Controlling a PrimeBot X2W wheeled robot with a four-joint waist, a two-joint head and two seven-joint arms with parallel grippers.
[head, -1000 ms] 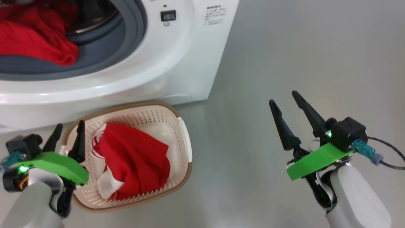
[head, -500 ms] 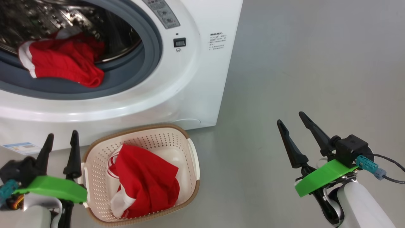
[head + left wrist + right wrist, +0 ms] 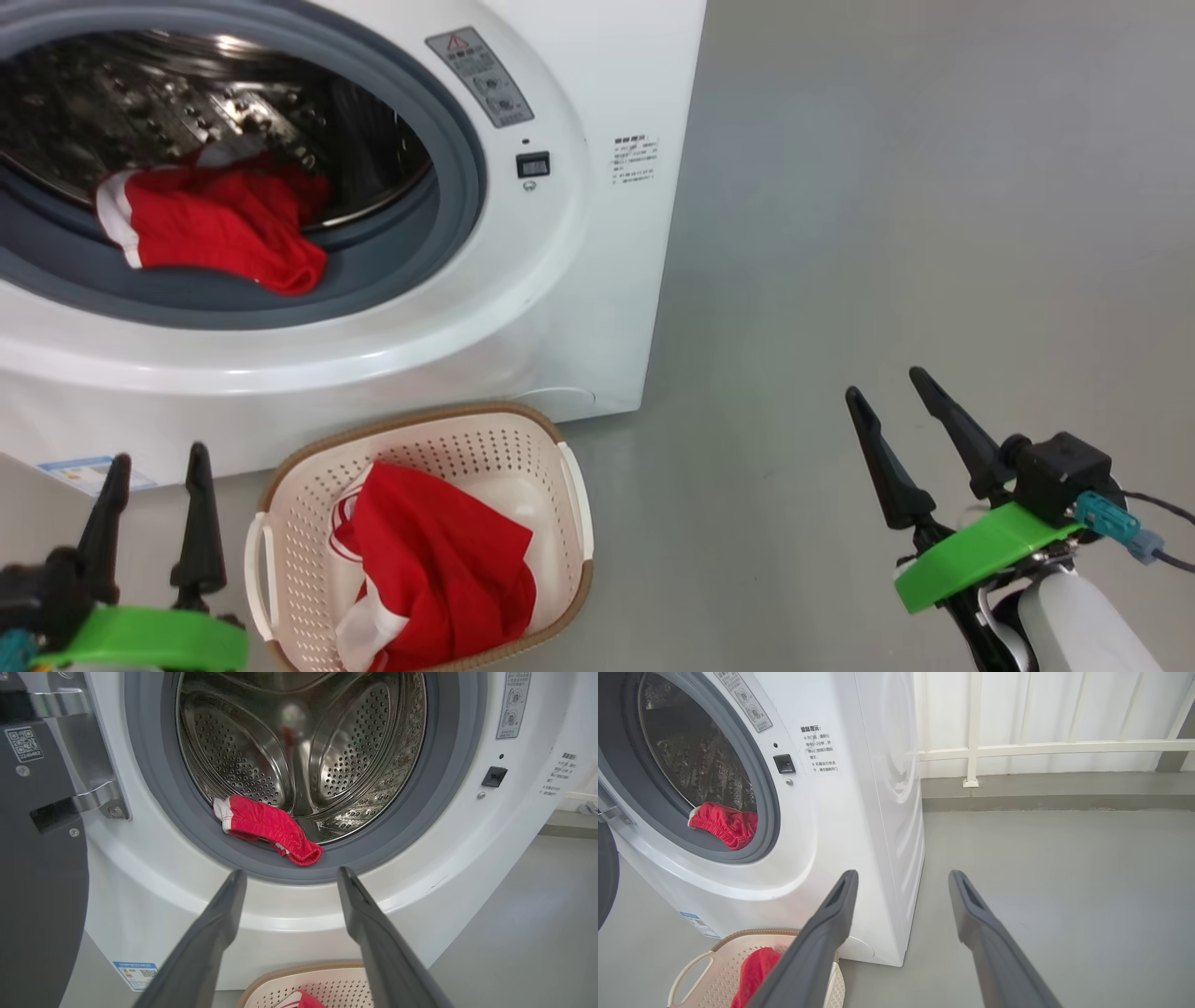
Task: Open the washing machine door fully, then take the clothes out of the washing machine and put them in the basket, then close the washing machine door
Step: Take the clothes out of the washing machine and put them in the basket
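The washing machine (image 3: 597, 280) stands on the grey floor (image 3: 887, 187), and a white railing (image 3: 1017, 749) runs along the wall beyond its side. The washing machine door (image 3: 37, 882) is swung wide open at the left, baring the steel drum (image 3: 299, 742). The basket (image 3: 467, 448) sits on the floor just in front of the machine, below the opening, with a red garment (image 3: 439, 569) inside. A second red garment (image 3: 215, 229) lies at the drum's front lip, spilling onto the grey rubber ring (image 3: 439, 252). The left gripper (image 3: 159, 455) hovers beside the basket's left handle, and the right gripper (image 3: 884, 382) is over bare floor well to the right. Both are spread and empty. A small blue label (image 3: 89, 471) sits low on the machine.
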